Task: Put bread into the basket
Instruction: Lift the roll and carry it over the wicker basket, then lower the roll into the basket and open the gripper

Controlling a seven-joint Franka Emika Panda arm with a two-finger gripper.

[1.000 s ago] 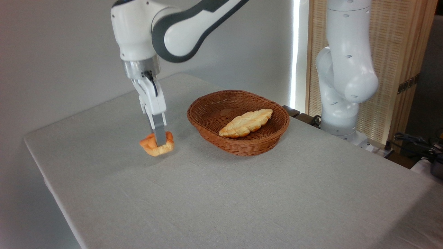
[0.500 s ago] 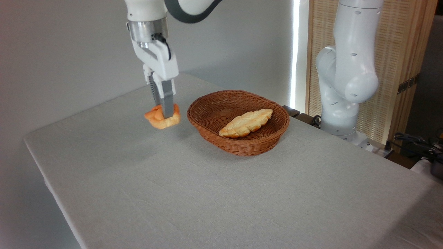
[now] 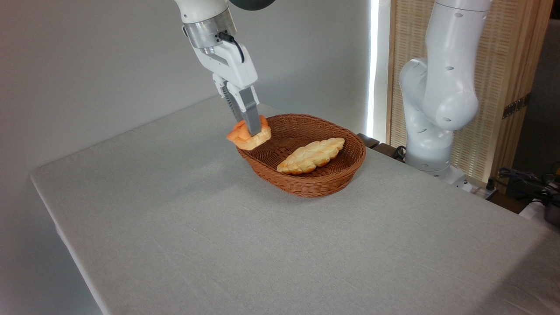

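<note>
The bread (image 3: 246,136), a small orange-golden knotted bun with a paler base, hangs in the air over the left rim of the basket (image 3: 306,183). My gripper (image 3: 253,130) is shut on it, reaching down at a slant from the upper left. The basket is an oval reddish-brown wicker one standing on the grey table, right of the bun.
A longer pale-golden braided loaf (image 3: 311,155) lies inside the basket. The arm's white base (image 3: 431,113) stands at the table's far right corner before a wooden slatted screen. Cables and dark gear (image 3: 531,183) sit at the right edge.
The gripper has carried the bread up and to the right, from above the table left of the basket to over the basket's left rim.
</note>
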